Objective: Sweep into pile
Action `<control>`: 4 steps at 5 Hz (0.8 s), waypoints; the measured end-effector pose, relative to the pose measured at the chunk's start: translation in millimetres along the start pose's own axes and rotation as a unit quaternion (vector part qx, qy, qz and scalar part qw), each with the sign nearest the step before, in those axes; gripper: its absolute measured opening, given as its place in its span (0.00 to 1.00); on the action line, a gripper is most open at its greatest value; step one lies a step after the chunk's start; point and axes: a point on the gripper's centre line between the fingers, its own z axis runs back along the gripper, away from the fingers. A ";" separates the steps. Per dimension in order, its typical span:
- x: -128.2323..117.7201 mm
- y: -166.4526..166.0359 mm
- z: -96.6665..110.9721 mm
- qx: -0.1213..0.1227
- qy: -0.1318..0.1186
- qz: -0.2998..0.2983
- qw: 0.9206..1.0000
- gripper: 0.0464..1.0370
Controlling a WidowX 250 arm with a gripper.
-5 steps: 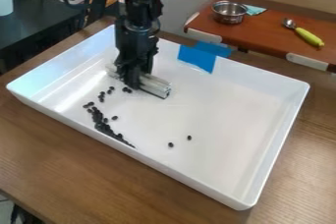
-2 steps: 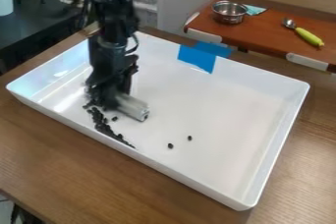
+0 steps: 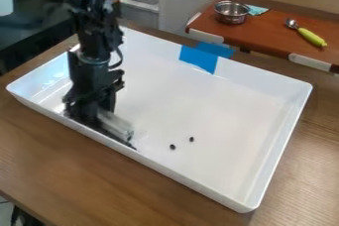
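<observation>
Bar (image 3: 116,126), pale, silvery and straight-edged, tight in the claw (image 3: 92,113), near small, dark, roundish beans (image 3: 173,146).

The black gripper (image 3: 91,112) is hanging over the left part of the white tray (image 3: 222,101) and is holding a pale bar (image 3: 115,125) near the tray's front wall. Small dark pieces (image 3: 126,142) are lying along that wall beside the bar, and two separate dark pieces (image 3: 173,146) are resting well apart from the bar on the tray floor. Blue tape (image 3: 198,59) is clinging to the back wall. Behind, a metal bowl (image 3: 231,14) and a green-handled utensil (image 3: 310,36) are sitting on a reddish surface (image 3: 265,30).
</observation>
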 end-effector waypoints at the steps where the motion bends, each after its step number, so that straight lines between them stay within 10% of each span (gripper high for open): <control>1: -2.3 -2.3 2.1 -0.007 0.000 0.001 1.000 0.35; 4: -34.7 -84.0 64.1 -0.077 0.059 0.006 0.995 0.35</control>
